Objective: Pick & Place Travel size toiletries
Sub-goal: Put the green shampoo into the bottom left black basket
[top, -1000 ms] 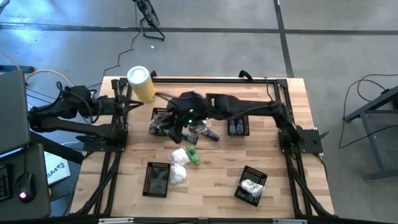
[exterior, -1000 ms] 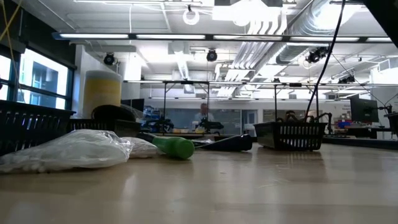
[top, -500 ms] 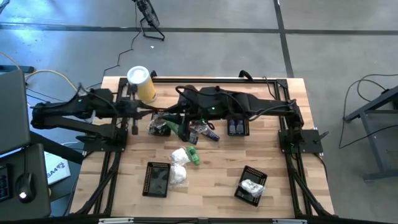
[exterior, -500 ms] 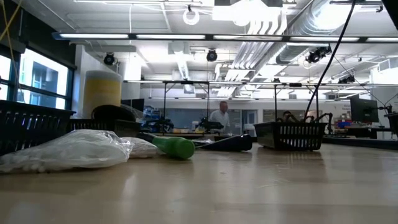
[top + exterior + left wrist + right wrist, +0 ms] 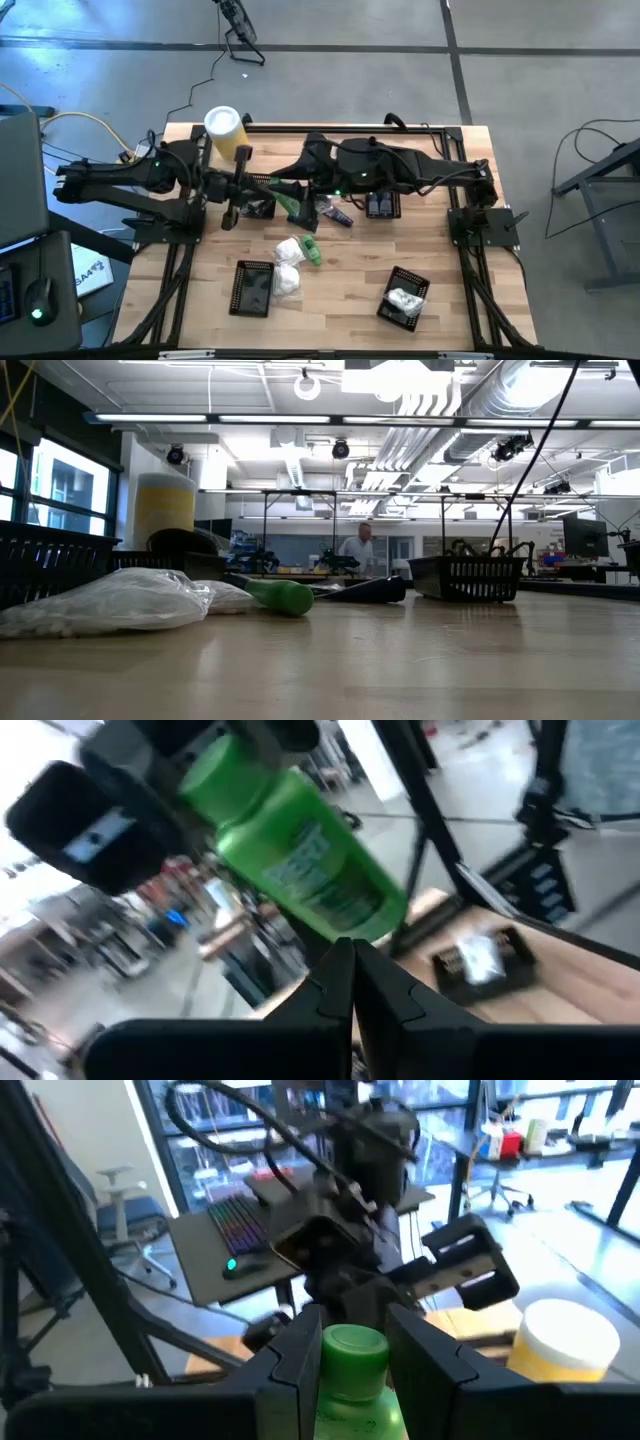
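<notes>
I had the right gripper [image 5: 345,1342] pinching a green bottle [image 5: 352,1380] off the tabletop [image 5: 440,250]. Left gripper [image 5: 343,982] pressed together, empty, facing it just beside. Yellow canister [image 5: 227,133] close behind the left gripper. Below both: packets [image 5: 290,250], another green bottle [image 5: 310,251], a basket holding a white packet [image 5: 405,300].

Overhead straight down; table-level across; both wrist cameras on green bottle [image 5: 352,1380]
</notes>
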